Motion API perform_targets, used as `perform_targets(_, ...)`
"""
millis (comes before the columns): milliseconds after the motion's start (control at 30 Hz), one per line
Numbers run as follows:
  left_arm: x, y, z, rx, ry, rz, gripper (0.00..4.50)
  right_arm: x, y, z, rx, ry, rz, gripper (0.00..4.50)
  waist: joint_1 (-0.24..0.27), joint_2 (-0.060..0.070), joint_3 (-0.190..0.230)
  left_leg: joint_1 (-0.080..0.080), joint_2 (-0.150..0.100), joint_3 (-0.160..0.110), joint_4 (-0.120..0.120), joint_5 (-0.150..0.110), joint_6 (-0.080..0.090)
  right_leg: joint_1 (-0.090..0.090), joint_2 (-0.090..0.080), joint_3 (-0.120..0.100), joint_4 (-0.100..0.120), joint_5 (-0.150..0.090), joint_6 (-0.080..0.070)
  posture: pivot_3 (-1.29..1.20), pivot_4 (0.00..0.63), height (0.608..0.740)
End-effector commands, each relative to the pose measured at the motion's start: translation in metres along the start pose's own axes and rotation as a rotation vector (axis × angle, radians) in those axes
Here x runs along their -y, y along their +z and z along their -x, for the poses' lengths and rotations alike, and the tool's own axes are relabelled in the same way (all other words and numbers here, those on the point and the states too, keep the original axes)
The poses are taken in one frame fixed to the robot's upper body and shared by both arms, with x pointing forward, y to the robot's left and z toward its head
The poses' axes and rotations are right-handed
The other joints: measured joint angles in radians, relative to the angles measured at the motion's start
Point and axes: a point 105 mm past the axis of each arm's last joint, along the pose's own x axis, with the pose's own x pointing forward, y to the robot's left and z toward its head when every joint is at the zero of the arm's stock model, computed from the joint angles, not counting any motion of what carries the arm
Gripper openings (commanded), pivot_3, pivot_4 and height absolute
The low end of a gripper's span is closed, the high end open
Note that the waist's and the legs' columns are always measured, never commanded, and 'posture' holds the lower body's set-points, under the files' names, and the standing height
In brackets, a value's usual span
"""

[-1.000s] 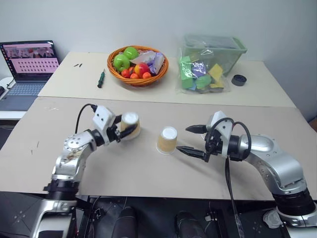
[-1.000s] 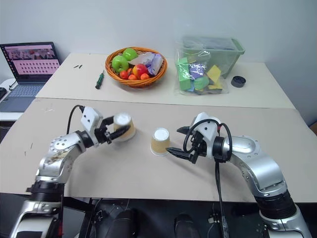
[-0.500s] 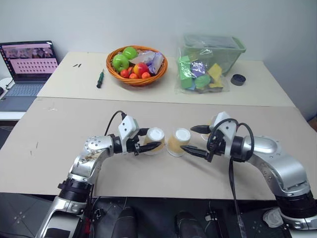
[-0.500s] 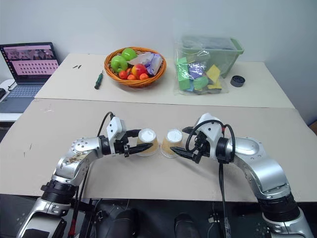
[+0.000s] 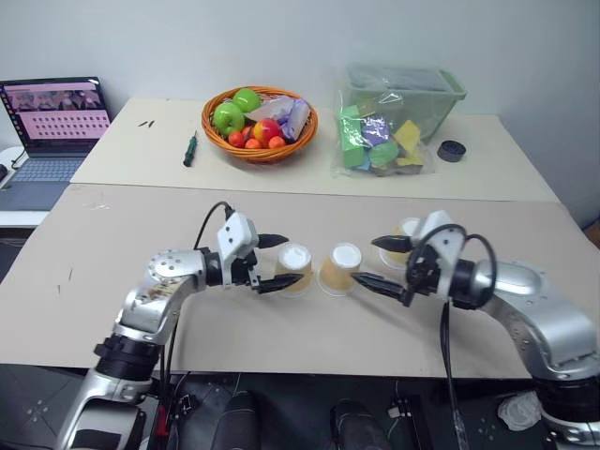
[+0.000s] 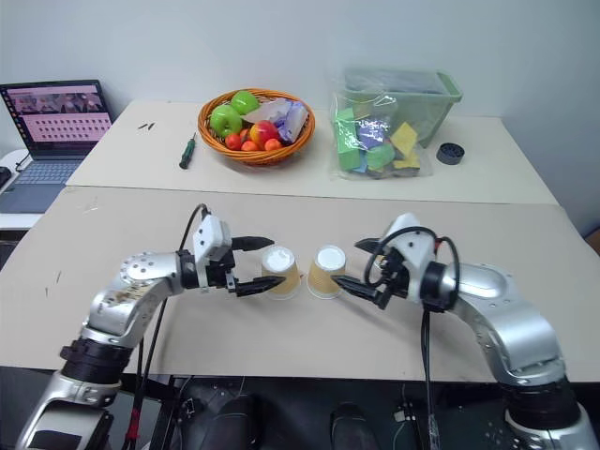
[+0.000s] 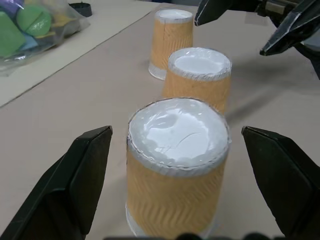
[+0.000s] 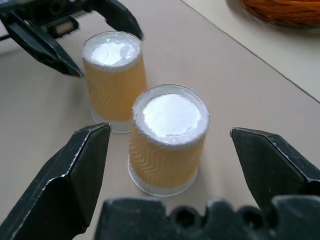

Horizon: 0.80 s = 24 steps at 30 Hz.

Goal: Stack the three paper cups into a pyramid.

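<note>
Cups [image 5: 294,269] [image 5: 339,268] [image 5: 405,240] are stood upside down in a row; fruit is piled in basket [image 5: 259,150]; both grippers [image 5: 273,261] [image 5: 382,264] are spread.

Three paper cups [image 5: 339,267] stand in a row on the table [image 5: 281,328], basket [image 5: 260,122] behind.

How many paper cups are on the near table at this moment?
3, all upside down in a row: one between the open left pincer's fingers, one in the middle, and one behind the open right pincer, partly hidden.

Paper cups [image 7: 175,165]: matt embossed zigzag sides, smooth white bases. Table [image 5: 281,323]: matt. Basket [image 5: 260,150]: woven wicker.
</note>
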Motion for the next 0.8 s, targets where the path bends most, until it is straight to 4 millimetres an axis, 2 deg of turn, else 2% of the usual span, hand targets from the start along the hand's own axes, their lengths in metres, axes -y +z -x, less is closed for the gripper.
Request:
perform_targets(33, -0.008, 0.037, 0.023, 0.026, 0.025, -0.046, 4.43, 0.013, 0.005, 0.041, 0.0, -0.072, 0.008, 4.5, 0.005, 0.0, 0.0, 0.0, 0.0, 0.0, 0.0, 0.0, 0.0, 0.0, 0.0, 0.0, 0.0, 0.0, 0.0, 0.0, 0.15, 0.692)
perform_targets(100, -0.01, 0.048, 0.031, 0.027, 0.041, -0.036, 4.43, 0.014, -0.003, 0.051, -0.043, -0.087, -0.005, 4.5, 0.005, 0.0, 0.0, 0.0, 0.0, 0.0, 0.0, 0.0, 0.0, 0.0, 0.0, 0.0, 0.0, 0.0, 0.0, 0.0, 0.15, 0.692)
perform_targets(200, -0.008, 0.063, 0.036, 0.038, 0.044, -0.04, 4.43, 0.033, -0.021, 0.053, -0.134, -0.203, 0.013, 4.5, -0.004, 0.0, 0.0, 0.002, 0.0, 0.0, 0.001, 0.0, 0.0, 0.001, 0.0, 0.0, 0.0, -0.002, 0.003, 0.0, 0.15, 0.692)
perform_targets(300, -0.003, 0.072, 0.034, 0.063, 0.025, -0.03, 4.43, 0.059, -0.032, 0.045, -0.173, -0.343, 0.015, 4.5, -0.02, 0.0, 0.0, 0.002, 0.0, 0.0, 0.002, 0.0, 0.0, 0.002, 0.0, 0.001, 0.0, -0.003, 0.005, 0.0, 0.15, 0.692)
perform_targets(367, 0.003, 0.074, 0.031, 0.069, 0.001, -0.026, 4.43, 0.074, -0.028, 0.032, -0.12, -0.406, -0.018, 4.5, -0.026, 0.0, 0.001, 0.003, 0.0, 0.001, 0.003, 0.0, 0.0, 0.001, 0.0, 0.002, 0.0, -0.003, 0.004, 0.0, 0.15, 0.692)
perform_targets(500, 0.006, 0.07, 0.03, 0.055, -0.005, -0.018, 4.43, 0.088, -0.025, 0.017, -0.094, -0.442, -0.034, 4.5, -0.031, 0.001, 0.002, 0.002, 0.0, 0.0, 0.001, 0.0, 0.001, 0.001, 0.0, 0.002, 0.001, -0.002, 0.005, 0.0, 0.15, 0.692)
perform_targets(633, 0.006, 0.067, 0.03, 0.044, 0.0, -0.015, 4.43, 0.088, -0.016, -0.001, -0.044, -0.401, -0.054, 4.5, -0.02, 0.002, 0.002, 0.001, 0.0, 0.001, 0.0, 0.0, 0.001, 0.0, 0.0, 0.002, 0.0, -0.001, 0.001, 0.0, 0.15, 0.692)
perform_targets(800, 0.006, 0.068, 0.03, 0.047, 0.006, -0.018, 4.43, 0.091, -0.016, -0.014, -0.036, -0.379, -0.064, 4.5, -0.013, 0.002, 0.003, 0.0, 0.0, 0.0, 0.0, -0.001, 0.002, 0.0, 0.0, 0.001, 0.001, -0.001, 0.0, 0.0, 0.15, 0.692)
